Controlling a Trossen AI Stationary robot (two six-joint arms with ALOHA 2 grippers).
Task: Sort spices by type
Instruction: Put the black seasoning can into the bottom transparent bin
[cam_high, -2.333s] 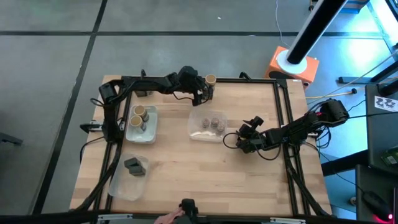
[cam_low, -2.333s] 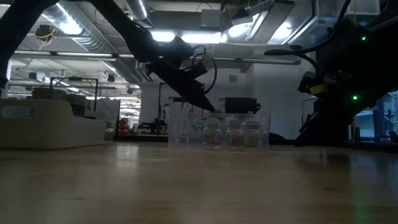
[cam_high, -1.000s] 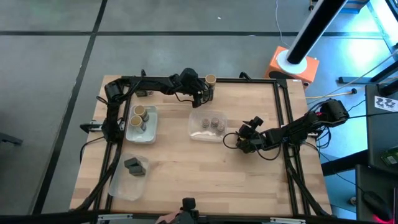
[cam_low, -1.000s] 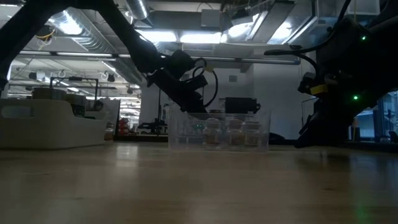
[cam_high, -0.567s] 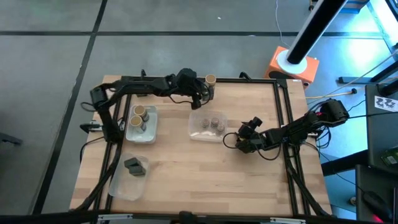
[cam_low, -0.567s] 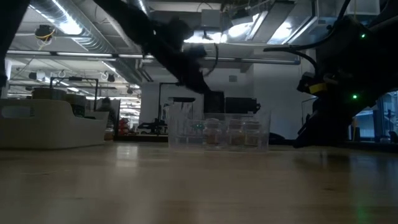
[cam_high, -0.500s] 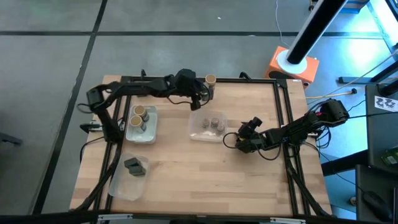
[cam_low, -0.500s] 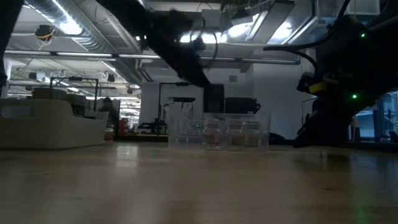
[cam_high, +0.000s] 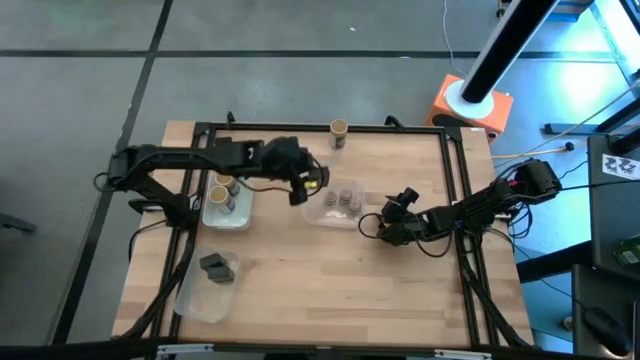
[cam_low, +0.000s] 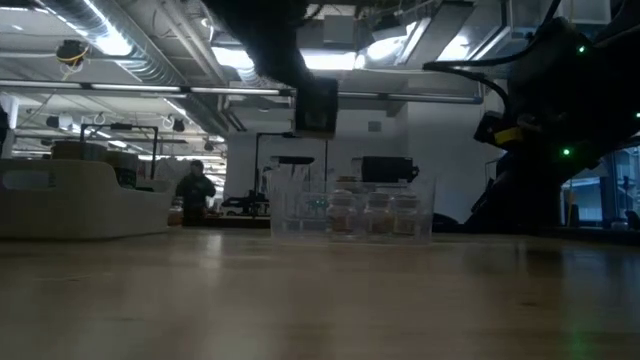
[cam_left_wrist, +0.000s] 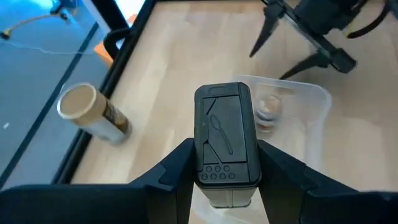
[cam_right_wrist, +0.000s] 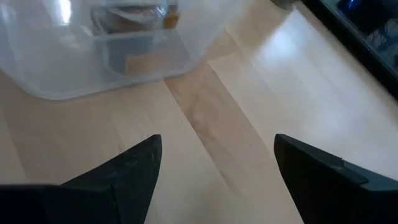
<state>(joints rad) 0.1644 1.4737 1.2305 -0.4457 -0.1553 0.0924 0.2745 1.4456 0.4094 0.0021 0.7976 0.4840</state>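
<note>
We saw the left gripper clamped on a dark packet, one finger against each long side, the packet's lid with its spoon mark facing the wrist camera. In the high view that gripper hung over the table at the clear middle tray's far-left corner. In the low view the packet was well above the tabletop, clear of the tray below. The left arm reached in from the table's left edge, its links stretched nearly level across the far-left tray, which held two tan-topped jars.

The middle tray held squat jars. One more tan-topped jar stood alone at the far edge of the table; it also showed in the left wrist view. A near-left tray held more dark packets.

The right gripper waited low, just right of the middle tray, its fingers spread wide and holding nothing, the arm folded back toward the table's right edge.

A person stood far back in the room.
</note>
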